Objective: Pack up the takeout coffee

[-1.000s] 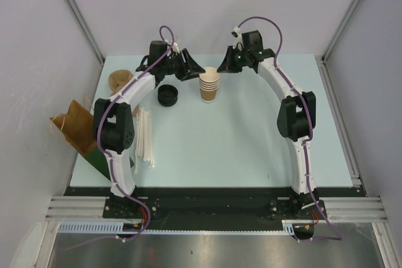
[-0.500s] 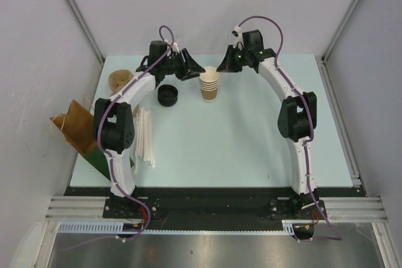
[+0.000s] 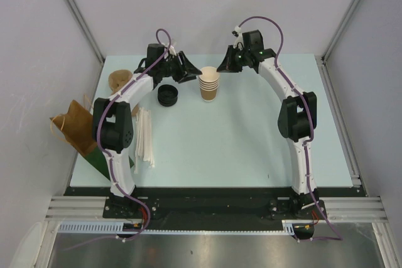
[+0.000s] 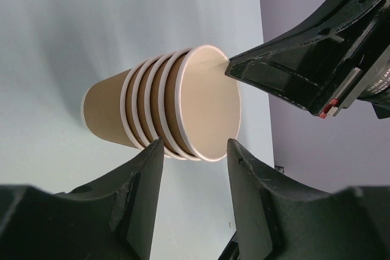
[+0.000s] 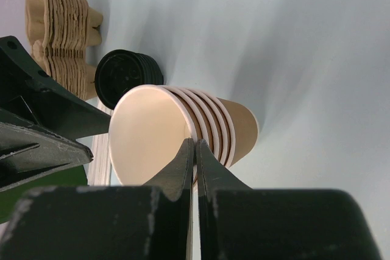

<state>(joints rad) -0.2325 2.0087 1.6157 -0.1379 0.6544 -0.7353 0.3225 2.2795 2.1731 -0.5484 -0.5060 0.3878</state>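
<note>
A stack of nested tan paper cups [image 3: 209,85] stands at the back middle of the table. The takeout coffee, a cup with its lid on, is out of view. My right gripper [image 3: 220,67] is shut on the rim of the top cup; in the right wrist view its jaws [image 5: 195,145] pinch that rim on the stack [image 5: 207,123]. My left gripper [image 3: 190,67] is open just left of the stack. In the left wrist view the stack's [image 4: 152,108] rims lie just past its fingertips [image 4: 195,150], and nothing is between the fingers.
A pile of black lids [image 3: 168,95] lies left of the stack, with brown pulp carriers [image 3: 117,80] further left. White sticks [image 3: 146,136] lie beside the left arm. A brown and green paper bag [image 3: 72,127] hangs over the table's left edge.
My left gripper has drawn back a little to the left, away from the stack. The right gripper and the stack have not moved.
</note>
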